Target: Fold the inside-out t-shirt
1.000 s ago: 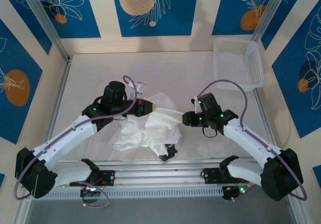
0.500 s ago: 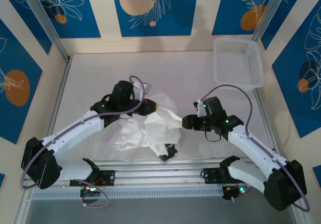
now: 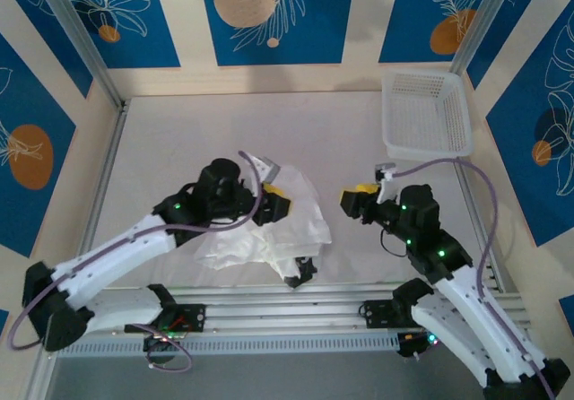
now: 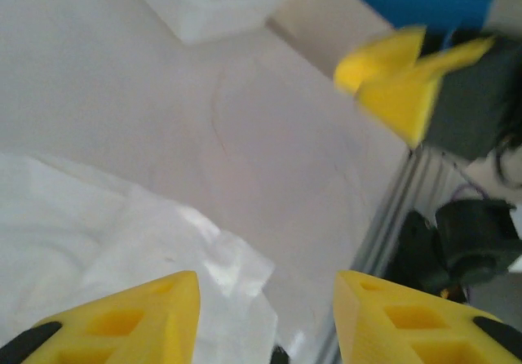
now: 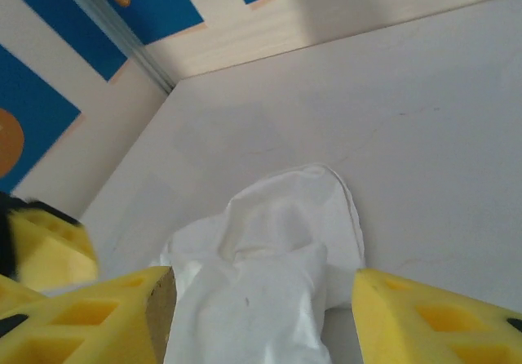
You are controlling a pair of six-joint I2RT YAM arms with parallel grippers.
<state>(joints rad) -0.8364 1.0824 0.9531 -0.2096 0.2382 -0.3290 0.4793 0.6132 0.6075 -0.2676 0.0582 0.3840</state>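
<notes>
White mesh basket (image 3: 427,152) far right, t-shirt (image 3: 300,223) crumpled near centre

Far table (image 3: 224,122) lies open (basket (image 3: 427,117) blocks its right corner).

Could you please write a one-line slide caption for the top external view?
Crumpled white t-shirt, with the left tool open above it and the right tool open, clear of the cloth.
</notes>
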